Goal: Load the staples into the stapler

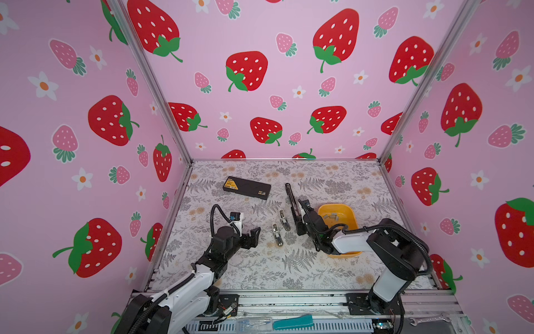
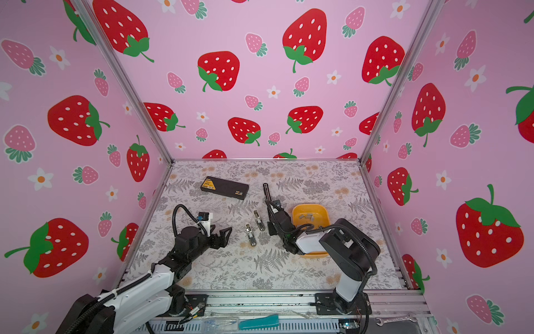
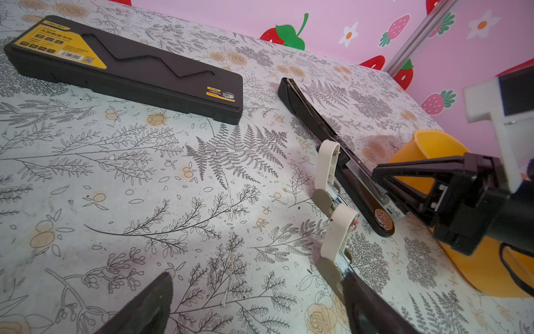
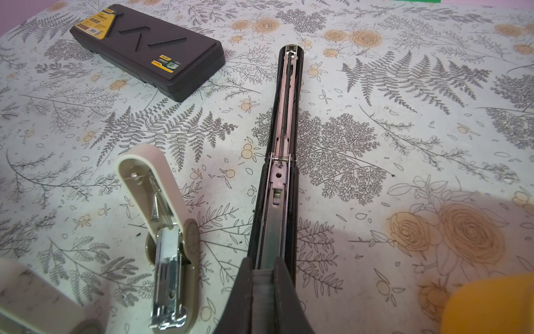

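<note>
Nearest the camera in both top views, a teal object [image 1: 293,322] and a wrench [image 1: 427,319] lie on the front rail below the fern-printed tabletop [image 1: 260,269]. Left pincer [image 1: 255,237]: jaws spread wide, empty, hovering above bare tabletop to the left of the two beige staplers, well apart from them. Right pincer [image 4: 264,282]: jaws closed together, with the fingertips set against the near half of the black stapler [image 4: 284,115]; whether anything is pinched between them cannot be told. This black stapler lies opened flat, its metal magazine rail and spring exposed, running from the tabletop centre toward the back wall. Beside it on its left lie the farther beige stapler [image 1: 283,219] and the nearer beige stapler [image 1: 277,235], both opened, with their metal channels visible. The staples [image 1: 331,216] are short grey strips lying loose inside the yellow bowl [image 1: 336,206], which stands just to the right of the black stapler and partly under the right arm. A black case [image 1: 247,188] with a yellow label lies at the rear left.
</note>
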